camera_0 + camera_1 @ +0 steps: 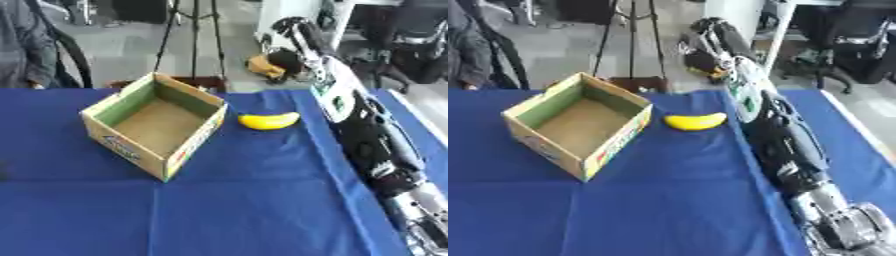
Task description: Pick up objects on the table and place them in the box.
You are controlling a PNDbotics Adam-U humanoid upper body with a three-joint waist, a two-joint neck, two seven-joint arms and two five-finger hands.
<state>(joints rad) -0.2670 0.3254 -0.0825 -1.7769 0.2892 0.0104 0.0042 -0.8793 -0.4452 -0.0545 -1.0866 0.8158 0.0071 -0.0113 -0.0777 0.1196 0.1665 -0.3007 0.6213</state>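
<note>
An open cardboard box [194, 145] stands on the blue table, left of centre, and only its brown floor and green inner walls show inside. A yellow banana [269, 121] lies on the cloth just right of the box's right corner, apart from it. My right arm runs from the lower right corner up the right side of the table. Its black right hand [713, 31] hangs beyond the far table edge, above and behind the banana and not touching it. The left hand appears in neither view.
The blue cloth [245, 210] spreads wide in front of the box. Tripod legs [194, 40] stand behind the table. A yellow and black object [269, 65] sits on the floor past the far edge. The table's right edge [418, 117] runs beside my arm.
</note>
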